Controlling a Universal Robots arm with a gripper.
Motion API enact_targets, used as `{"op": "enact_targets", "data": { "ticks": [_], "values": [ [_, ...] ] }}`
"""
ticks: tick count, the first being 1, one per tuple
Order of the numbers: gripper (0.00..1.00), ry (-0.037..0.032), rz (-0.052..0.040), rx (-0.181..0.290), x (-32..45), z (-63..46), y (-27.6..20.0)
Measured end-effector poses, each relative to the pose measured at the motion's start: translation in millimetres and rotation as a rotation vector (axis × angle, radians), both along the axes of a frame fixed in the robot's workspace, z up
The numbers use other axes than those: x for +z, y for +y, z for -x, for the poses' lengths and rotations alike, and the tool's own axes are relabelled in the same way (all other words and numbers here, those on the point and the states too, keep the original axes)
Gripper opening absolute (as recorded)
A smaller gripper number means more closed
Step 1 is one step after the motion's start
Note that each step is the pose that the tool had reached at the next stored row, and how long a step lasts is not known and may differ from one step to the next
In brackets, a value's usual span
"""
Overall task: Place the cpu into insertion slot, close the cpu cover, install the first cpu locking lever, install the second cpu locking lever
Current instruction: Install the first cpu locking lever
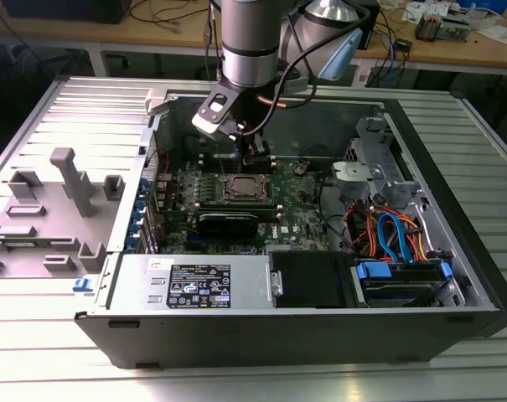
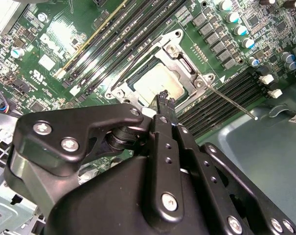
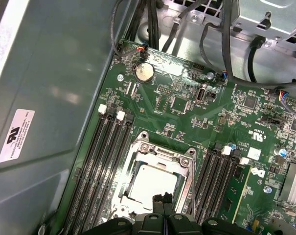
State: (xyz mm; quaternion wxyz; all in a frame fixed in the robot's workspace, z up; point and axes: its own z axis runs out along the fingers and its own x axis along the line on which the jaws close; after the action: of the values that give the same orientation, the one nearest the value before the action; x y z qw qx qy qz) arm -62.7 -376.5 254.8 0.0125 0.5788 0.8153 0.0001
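Long black memory slots [image 3: 106,161] lie beside the small dark-rimmed square insertion slot [image 3: 133,169]. In that slot sits the flat silver-grey square cpu [image 3: 150,183], the thin silver frame-shaped cpu cover [image 3: 160,155] down over it. The black claw [image 3: 162,197] hovers above the slot, fingers together, empty.

Dull silver-grey metal on the cpu [image 3: 152,185], faintly sheened. Around it, brighter bare metal of the cpu cover [image 3: 160,155], smooth and reflective. Either side of the cpu, matt black plastic memory slots [image 3: 101,156] with white plastic clips [image 3: 120,115]. Beyond the cpu, glossy green circuit board [image 3: 187,122] and a shiny metal coin cell [image 3: 144,72]. Just over the cpu, satin black gripper [image 3: 162,198], smooth. Further off, smooth grey painted case wall [image 3: 55,73] with a white paper label [image 3: 14,134].
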Motion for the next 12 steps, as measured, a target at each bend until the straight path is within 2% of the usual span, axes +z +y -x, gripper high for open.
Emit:
{"op": "enact_targets", "data": {
  "ticks": [8, 12],
  "values": [
    [0.11, 0.0, 0.0, 0.137, 0.0, 0.0, 0.0],
    [0.11, 0.0, 0.0, 0.147, 0.0, 0.0, 0.0]
  ]
}}
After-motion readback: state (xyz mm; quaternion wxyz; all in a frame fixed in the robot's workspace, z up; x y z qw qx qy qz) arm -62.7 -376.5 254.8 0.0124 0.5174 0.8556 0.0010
